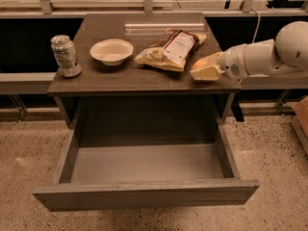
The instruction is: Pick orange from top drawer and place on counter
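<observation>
Camera view: gripper [199, 68] over the counter [120, 78] near its right edge, fingers [207, 73] opening at the small smooth orange [202, 61].

The worktop [139, 78] is a dark brown-grey slab, matte, seen from above and in front. Three things are clearly carried on it, pretty spread out. A drinks can [66, 56] is stood upright at the left front corner. A white bowl [111, 51] is set just right of it, a bit further back, not touching. A crinkly snack bag [169, 49] is laid flat right of the middle, near the bowl. The gripper [206, 70] is held low over the right front corner with an orange [202, 61] tucked against it; whether the orange is resting on the surface can't be told.
</observation>
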Motion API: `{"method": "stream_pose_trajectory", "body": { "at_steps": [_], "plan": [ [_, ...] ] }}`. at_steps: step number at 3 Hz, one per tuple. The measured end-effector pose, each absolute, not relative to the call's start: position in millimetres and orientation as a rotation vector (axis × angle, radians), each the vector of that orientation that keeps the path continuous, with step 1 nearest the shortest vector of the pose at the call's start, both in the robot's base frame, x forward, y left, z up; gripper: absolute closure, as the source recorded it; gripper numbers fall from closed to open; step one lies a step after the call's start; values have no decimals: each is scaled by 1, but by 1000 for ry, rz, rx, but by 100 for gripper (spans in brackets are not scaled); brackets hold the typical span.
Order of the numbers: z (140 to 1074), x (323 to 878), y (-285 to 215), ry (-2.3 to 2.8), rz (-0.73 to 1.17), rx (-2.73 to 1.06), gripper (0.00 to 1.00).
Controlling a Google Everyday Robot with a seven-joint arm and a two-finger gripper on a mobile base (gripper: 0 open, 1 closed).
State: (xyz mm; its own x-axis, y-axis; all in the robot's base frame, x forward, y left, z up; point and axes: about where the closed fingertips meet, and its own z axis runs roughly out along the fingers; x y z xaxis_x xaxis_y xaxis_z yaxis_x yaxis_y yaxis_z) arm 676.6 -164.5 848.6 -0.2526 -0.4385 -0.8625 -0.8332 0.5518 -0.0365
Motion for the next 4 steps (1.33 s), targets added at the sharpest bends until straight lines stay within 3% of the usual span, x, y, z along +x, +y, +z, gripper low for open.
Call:
{"method": "stream_pose_trajectory", "body": {
  "at_steps": [2,3,4],
  "plan": [
    [833,676,-164,1937,530,-1042,12],
    [832,676,-162,1938,532,-1045,0],
    [836,674,-161,1913,541,-1053,0]
  ]
}}
